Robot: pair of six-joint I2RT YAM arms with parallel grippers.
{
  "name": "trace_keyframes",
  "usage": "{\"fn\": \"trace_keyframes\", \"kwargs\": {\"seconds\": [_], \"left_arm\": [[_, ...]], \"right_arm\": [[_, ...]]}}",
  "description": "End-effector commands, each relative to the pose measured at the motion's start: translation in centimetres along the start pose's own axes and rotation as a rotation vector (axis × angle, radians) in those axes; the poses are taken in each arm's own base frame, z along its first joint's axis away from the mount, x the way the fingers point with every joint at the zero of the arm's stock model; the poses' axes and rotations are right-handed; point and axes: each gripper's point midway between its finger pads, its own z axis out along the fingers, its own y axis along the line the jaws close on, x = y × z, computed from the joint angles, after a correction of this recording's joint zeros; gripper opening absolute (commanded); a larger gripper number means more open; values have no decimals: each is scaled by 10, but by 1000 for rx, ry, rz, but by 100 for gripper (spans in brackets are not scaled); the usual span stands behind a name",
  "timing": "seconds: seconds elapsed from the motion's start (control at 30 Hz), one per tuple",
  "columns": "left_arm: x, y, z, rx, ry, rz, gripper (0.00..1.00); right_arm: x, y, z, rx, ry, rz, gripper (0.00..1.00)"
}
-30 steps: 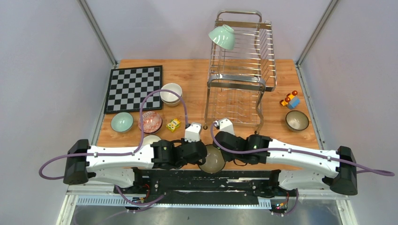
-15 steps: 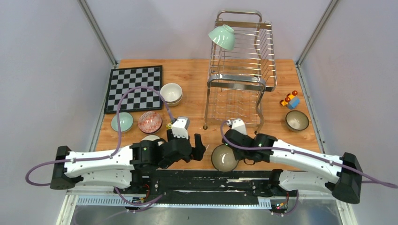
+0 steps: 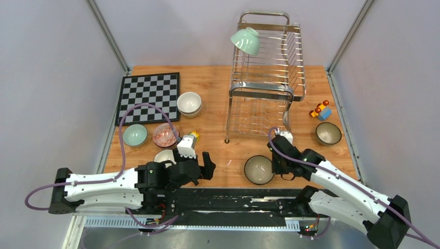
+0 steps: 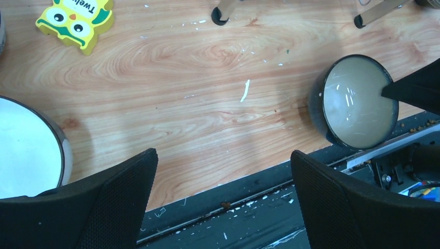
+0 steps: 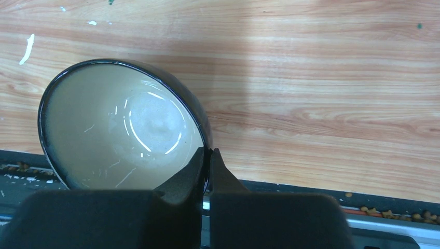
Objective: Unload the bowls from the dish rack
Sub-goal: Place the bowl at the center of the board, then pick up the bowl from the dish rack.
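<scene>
While the right gripper (image 5: 207, 155) pinches the rim of a round ceramic bowl with a dark rim and a glossy cream inside (image 5: 124, 129), one finger inside the wall and one outside, we see that bowl tilted low over the near edge of the wooden table (image 3: 218, 88), in front of the tall silver wire dish rack (image 3: 267, 67). We cannot tell whether its foot touches the wood. The left gripper (image 4: 223, 161) hangs close by with its jaws spread wide and nothing between them. One mint green ceramic bowl (image 3: 245, 40), the only bowl we see in the rack, leans on its side at the upper left corner of the top tier. We judge these bowls stiff, fairly heavy for their size, slick with glaze, and liable to chip or break if dropped or knocked against the wires. A rim pinch works, but the glaze gives little friction and the bowl can swing from it, so a firm, deep bite over the rim suits best. For the mint bowl, we would take whichever part of the rim stands free of the wires.
</scene>
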Motion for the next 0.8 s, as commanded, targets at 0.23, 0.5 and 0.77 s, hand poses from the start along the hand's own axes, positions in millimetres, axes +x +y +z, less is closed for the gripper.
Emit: {"fn": "trace_keyframes", "kwargs": {"seconds": [0.23, 0.5, 0.77], "left_arm": [[-6, 4, 6, -15, -52, -39, 100], [-5, 3, 8, -25, -53, -20, 100], [-10, 8, 7, -47, -71, -8, 100]], "right_arm": [[11, 4, 9, -49, 16, 31, 0], [10, 6, 9, -57, 10, 32, 23], [-2, 14, -6, -111, -29, 36, 47]]}}
